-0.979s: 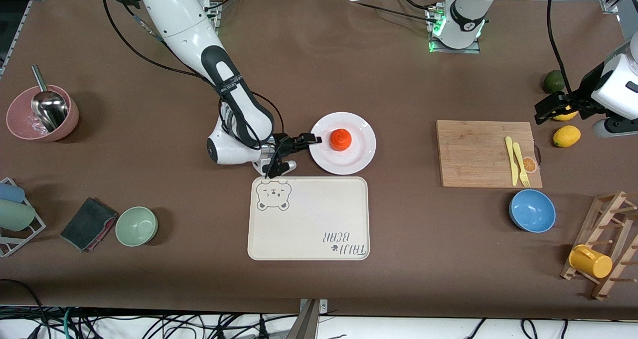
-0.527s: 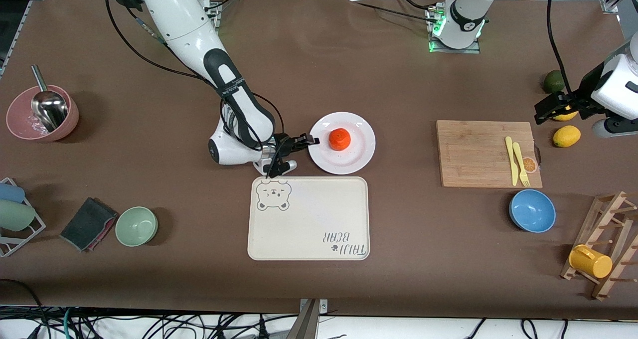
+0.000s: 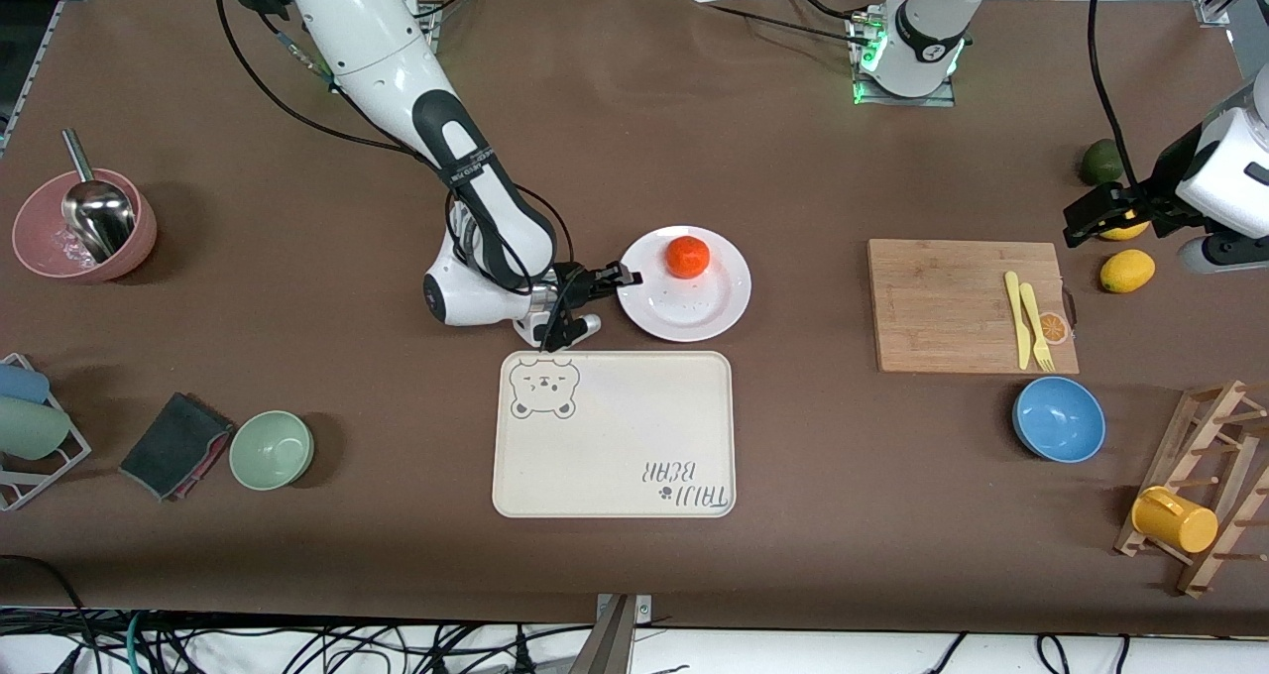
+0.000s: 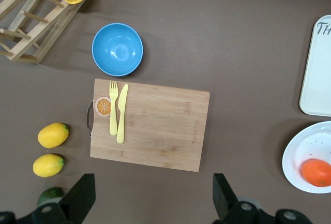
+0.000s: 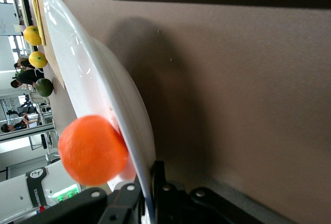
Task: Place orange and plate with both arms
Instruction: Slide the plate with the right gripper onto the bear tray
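Note:
The white plate (image 3: 694,307) lies near the middle of the table, just farther from the front camera than the cream tray. The orange (image 3: 687,257) sits on it, by the rim nearest the robots' bases. My right gripper (image 3: 625,278) is shut on the plate's rim at the right arm's end. In the right wrist view the rim (image 5: 98,94) runs between the fingers (image 5: 158,175), with the orange (image 5: 92,149) beside it and a shadow under the plate. My left gripper (image 3: 1091,216) waits open and empty over the lemons; it also shows in the left wrist view (image 4: 152,203).
The cream bear-print tray (image 3: 615,434) lies just nearer the camera than the plate. A wooden cutting board (image 3: 952,307) with a yellow fork and knife, a blue bowl (image 3: 1059,418), lemons (image 3: 1127,270) and a mug rack (image 3: 1205,486) are toward the left arm's end.
The orange has rolled across the plate from its middle to the rim nearest the robots' bases. The right gripper and plate have shifted slightly toward the left arm's end. The left arm has not moved.

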Tool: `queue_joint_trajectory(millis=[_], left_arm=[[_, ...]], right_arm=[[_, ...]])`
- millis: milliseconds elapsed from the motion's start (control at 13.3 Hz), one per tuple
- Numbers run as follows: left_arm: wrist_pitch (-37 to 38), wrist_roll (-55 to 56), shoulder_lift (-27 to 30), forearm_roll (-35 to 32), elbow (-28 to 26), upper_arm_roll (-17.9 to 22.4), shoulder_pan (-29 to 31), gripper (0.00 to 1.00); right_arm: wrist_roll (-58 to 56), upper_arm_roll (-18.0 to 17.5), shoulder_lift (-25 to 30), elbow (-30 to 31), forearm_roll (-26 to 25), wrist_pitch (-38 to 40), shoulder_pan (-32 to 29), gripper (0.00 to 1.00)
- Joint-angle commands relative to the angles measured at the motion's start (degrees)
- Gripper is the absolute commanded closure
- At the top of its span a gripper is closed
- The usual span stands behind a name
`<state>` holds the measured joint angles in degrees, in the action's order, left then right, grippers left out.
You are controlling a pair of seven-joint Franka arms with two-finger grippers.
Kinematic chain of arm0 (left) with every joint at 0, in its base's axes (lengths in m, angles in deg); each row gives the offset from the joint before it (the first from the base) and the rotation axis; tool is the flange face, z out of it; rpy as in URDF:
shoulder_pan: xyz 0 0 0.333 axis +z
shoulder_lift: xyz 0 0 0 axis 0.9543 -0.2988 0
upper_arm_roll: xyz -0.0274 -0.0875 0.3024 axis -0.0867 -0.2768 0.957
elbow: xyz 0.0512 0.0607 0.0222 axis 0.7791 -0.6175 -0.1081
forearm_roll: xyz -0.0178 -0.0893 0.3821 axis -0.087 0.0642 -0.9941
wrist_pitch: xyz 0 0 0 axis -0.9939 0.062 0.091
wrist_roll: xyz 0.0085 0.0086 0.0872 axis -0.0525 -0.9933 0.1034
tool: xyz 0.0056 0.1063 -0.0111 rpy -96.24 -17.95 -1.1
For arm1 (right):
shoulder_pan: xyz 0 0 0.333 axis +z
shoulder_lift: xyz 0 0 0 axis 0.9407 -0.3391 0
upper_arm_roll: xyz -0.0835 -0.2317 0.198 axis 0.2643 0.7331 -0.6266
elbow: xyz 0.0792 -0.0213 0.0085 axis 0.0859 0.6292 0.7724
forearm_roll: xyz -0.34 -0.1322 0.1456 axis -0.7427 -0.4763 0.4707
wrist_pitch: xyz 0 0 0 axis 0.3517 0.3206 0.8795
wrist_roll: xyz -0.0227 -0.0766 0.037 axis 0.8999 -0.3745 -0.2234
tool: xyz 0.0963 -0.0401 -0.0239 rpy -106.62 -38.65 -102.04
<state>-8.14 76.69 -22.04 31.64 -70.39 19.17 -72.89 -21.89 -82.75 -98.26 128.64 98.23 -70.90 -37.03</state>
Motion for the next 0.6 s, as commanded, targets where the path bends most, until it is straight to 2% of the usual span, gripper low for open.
queue_joint_trajectory(millis=[0,377,527], left_arm=[[1.36,-0.93,-0.63,1.53,1.68,0.15,-0.08,0.00],[1.36,-1.02,-0.98,1.45,1.59,0.15,0.01,0.00],[1.45,-0.93,-0.98,1.45,1.59,0.15,0.01,0.00]], right_arm=[[0.51,0.37,-0.66,-2.83,1.14,0.01,-0.36,1.00],[14.56,0.28,-1.02,-5.04,2.01,0.01,-2.55,1.00],[16.24,0.28,-1.11,-6.09,7.36,0.19,-3.09,1.00]])
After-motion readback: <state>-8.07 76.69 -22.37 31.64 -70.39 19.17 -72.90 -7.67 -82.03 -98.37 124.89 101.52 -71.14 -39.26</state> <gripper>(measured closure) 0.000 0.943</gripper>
